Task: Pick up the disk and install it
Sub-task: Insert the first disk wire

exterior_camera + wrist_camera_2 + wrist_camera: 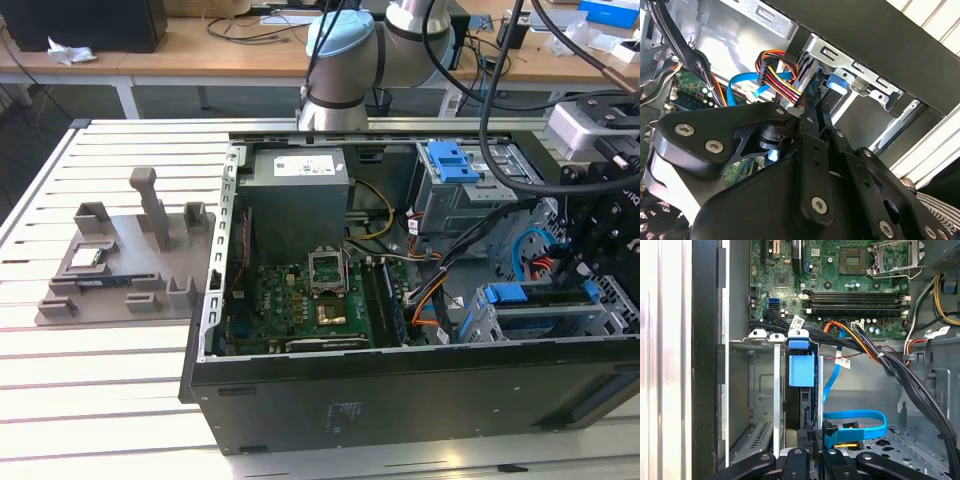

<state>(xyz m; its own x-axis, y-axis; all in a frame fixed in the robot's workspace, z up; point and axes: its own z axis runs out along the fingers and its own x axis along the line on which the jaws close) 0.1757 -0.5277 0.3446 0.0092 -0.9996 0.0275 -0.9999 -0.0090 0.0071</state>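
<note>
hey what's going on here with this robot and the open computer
A robot arm is working inside an open desktop computer case lying on a slatted table. Its gripper is down at the drive cage in the case's corner, at the end of the disk, whose blue carrier frame stands on edge in the cage's slot. The motherboard and power supply lie elsewhere in the case. A grey fixture sits on the table beside it.

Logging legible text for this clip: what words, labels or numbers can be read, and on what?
No text is legible.
White sticker on the power supply: too small to read.
White cable tag in the first wrist view: blurred.
Print on the case side: too small.
Markings on the motherboard: too small.
</note>
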